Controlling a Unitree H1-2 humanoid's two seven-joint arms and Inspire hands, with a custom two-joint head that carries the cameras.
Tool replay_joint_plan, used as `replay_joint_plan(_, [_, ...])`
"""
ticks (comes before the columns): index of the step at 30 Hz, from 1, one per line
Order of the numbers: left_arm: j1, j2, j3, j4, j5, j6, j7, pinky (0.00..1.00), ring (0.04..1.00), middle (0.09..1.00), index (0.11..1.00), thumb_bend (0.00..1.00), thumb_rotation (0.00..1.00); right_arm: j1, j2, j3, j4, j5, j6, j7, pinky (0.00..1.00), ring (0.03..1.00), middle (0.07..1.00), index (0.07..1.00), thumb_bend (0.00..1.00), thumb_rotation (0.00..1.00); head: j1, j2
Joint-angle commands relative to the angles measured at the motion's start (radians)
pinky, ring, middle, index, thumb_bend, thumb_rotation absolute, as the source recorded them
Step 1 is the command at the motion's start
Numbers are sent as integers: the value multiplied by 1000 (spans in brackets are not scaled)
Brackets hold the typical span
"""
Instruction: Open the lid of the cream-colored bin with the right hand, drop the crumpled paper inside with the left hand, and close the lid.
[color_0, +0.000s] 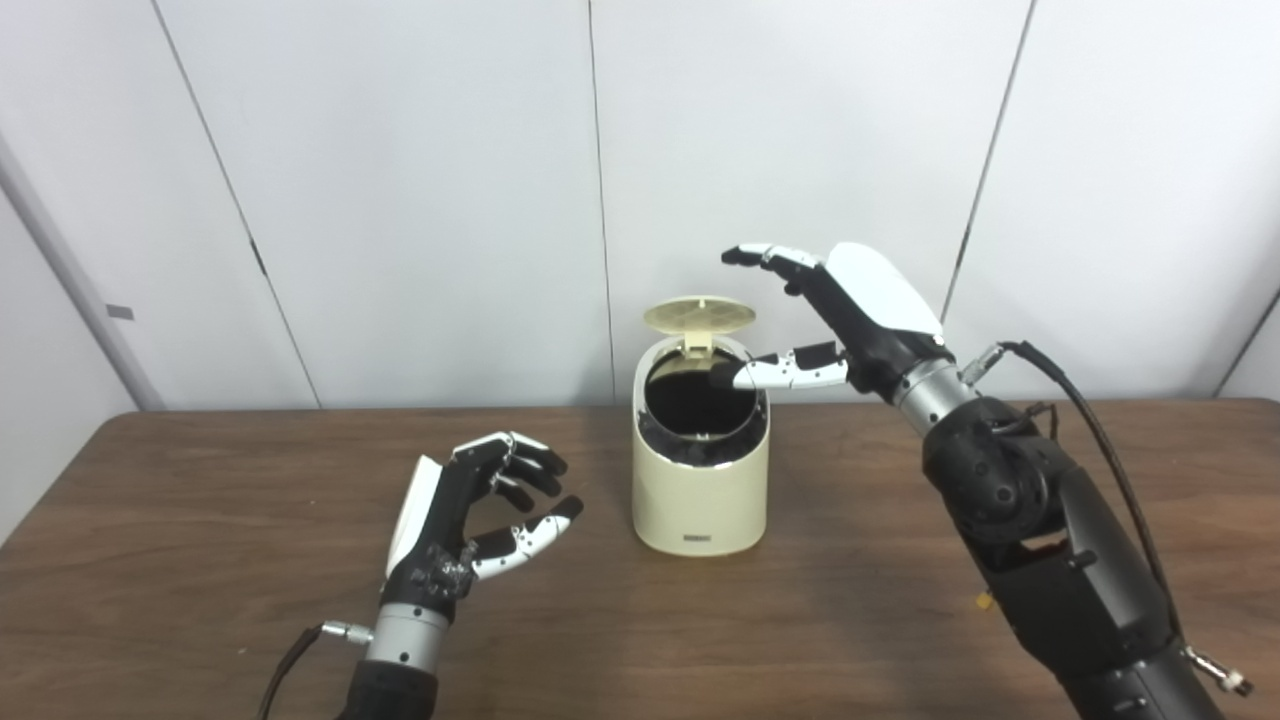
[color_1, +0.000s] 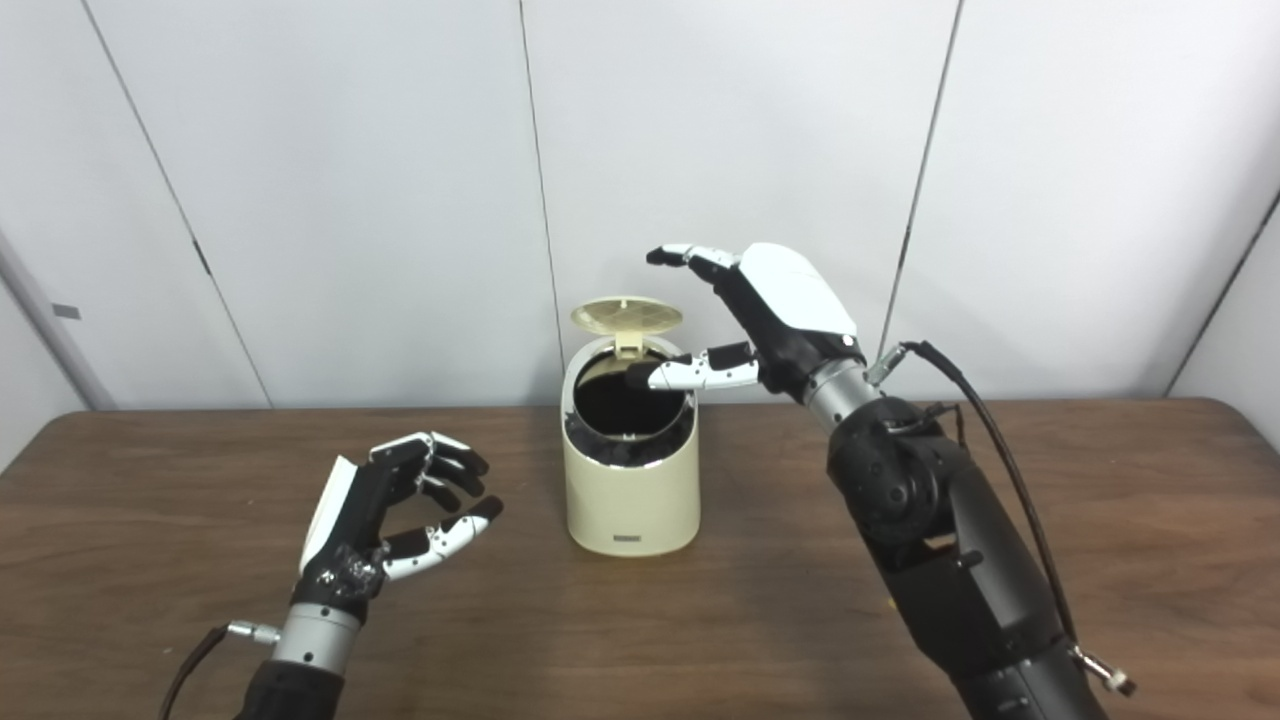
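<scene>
cream bin (color_0: 700, 490) upright on surface (color_0: 200, 560), lid (color_0: 699, 313) raised, interior dark. right hand (color_0: 850, 310) spread empty above rim. left hand (color_0: 470, 520) loosely curled, empty, beside bin.

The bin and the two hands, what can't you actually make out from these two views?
- Bin interior: black in both views, so whether paper lies inside is hidden by darkness.
- Crumpled paper: not visible anywhere; the left hand holds nothing.
- Right hand and lid: contact unclear in both views.
- Both arms: cut off by the bottom edge.
</scene>
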Motion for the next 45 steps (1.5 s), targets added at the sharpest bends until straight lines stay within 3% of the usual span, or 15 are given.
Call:
replay_joint_plan(1, [-26, -6, 9, -27, 8, -16, 20, 457, 564, 485, 522, 514, 0, -52, 0, -7, -43, -2, -8, -8, 765, 866, 843, 813, 625, 569, -1, 1])
replay_joint_plan(18, [-32, -22, 17, -34, 21, 1, 19, 442, 553, 484, 522, 514, 0, -8, -5, -3, -129, 30, 0, 62, 787, 913, 807, 767, 642, 531, 5, 15])
replay_joint_plan(30, [-33, -28, 22, -48, 22, 16, 14, 436, 547, 484, 523, 514, 0, 38, -21, 1, -130, 32, -87, 49, 732, 861, 731, 702, 647, 539, 12, 29])
replay_joint_plan(40, [-33, -32, 19, -54, 28, 22, 17, 437, 542, 483, 525, 514, 0, 60, -24, 9, -143, 15, -73, 93, 814, 894, 749, 719, 648, 559, 21, 42])
replay_joint_plan(45, [-32, -36, 19, -56, 24, 25, 15, 431, 538, 482, 527, 513, 0, 65, -28, 16, -131, 8, -111, 82, 753, 872, 730, 702, 651, 525, 27, 48])
